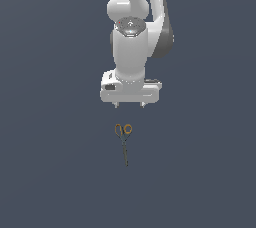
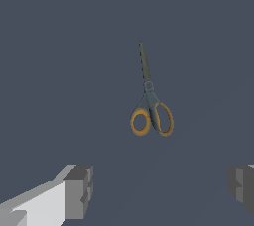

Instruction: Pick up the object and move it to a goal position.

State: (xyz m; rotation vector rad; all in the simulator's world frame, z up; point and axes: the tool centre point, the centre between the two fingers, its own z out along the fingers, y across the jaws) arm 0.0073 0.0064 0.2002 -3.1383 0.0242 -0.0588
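Lying flat on the desk (image 1: 45,172), the scissors (image 1: 123,142) run lengthwise w/ their long axis near vertical in the exterior view: ring handles toward the arm, blade tips pointing away from it, toward that view's lower edge. No desk edges or corners show in either view, so placement vs. them can't be told; the desk is a plain, matte, dark blue-grey surface w/ no texture.

Scissors: two small orange-yellow oval rings side by side, dark grey-green shanks meeting at a round pivot, then long thin blades closed together into one slim tapering strip. Very slender, much smaller than the hand above.

Arm: glossy white rounded shells w/ dark grey joint sections; boxy white hand. The jaws (image 1: 129,105) are spread wide, released, holding nothing; only short tips show under the hand. In the wrist view (image 2: 158,188) the fingers (image 2: 79,190) are blocky grey pads, far apart.

Scissors (image 2: 150,98) sit clear of the jaws, untouched, beyond the fingertips rather than between them, roughly centred on the gap.
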